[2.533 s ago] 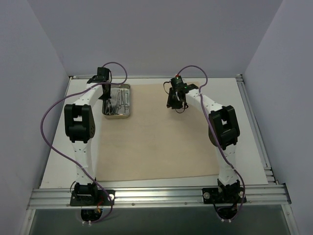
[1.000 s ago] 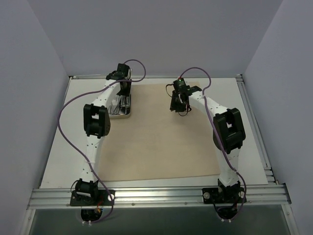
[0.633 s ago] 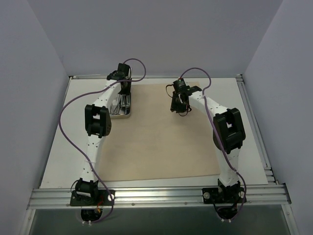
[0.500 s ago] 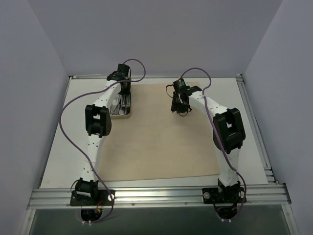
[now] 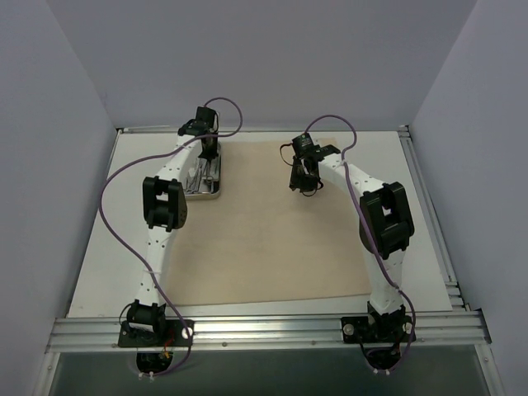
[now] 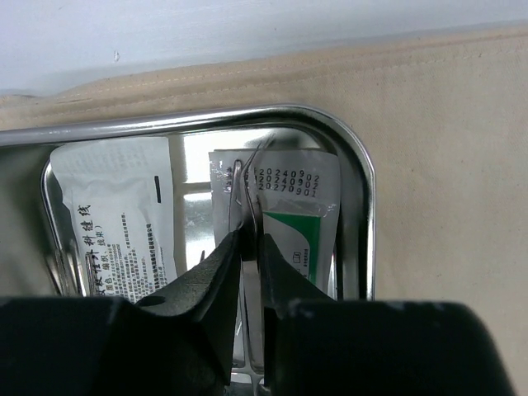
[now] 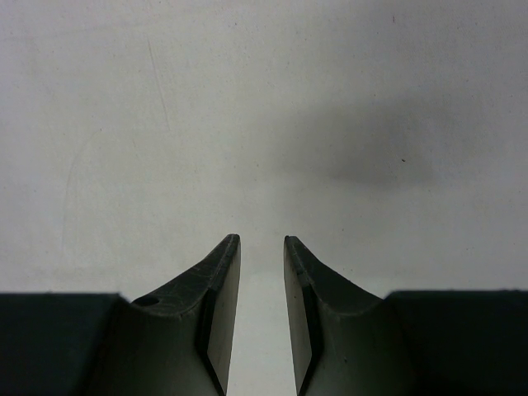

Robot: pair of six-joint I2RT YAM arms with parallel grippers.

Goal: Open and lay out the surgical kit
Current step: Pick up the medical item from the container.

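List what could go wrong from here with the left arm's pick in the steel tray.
The left gripper pinches the thin tweezers right on top of the green-printed packet; the packet may get nipped and come up too.
The jaws hold only at their tips on slim steel, so the tweezers might slip and drop back.
The tray rim is close beside; a sideways pull could snag it and shift the tray.

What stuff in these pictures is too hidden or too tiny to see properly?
- Left wrist view: the left gripper hides the near part of the small rectangular steel tray, the white printed packet and the green-striped packet.
- Same view: the thin steel piece it pinches disappears between its fingers, so what tool it is is unclear.
- Top view: the tray's contents are too small, and the left arm covers some.
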